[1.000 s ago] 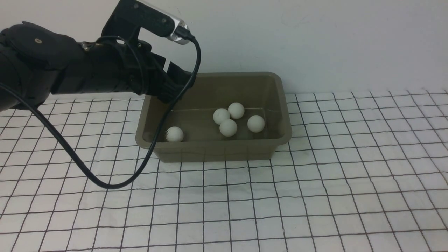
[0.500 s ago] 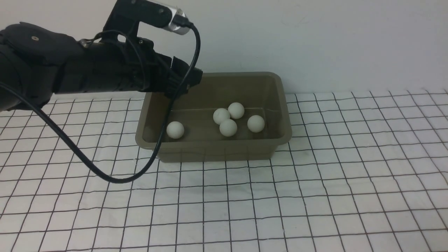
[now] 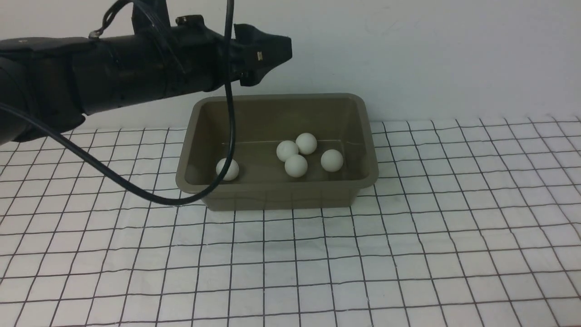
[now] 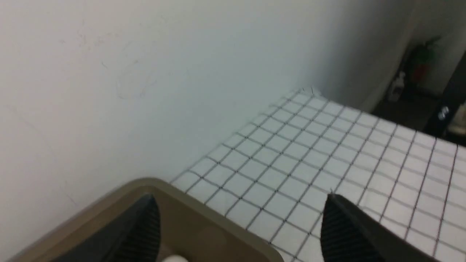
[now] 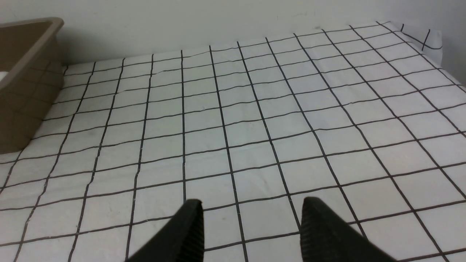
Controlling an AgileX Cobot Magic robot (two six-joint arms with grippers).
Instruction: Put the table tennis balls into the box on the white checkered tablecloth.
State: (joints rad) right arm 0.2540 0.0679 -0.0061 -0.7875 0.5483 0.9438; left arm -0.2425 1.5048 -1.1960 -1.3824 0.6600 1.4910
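No legible text anywhere

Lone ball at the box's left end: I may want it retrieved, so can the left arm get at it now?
Probably yes. The left gripper hovers above the box with open, empty fingers, and the ball lies uncovered below; only the arm's own cable hangs near it.
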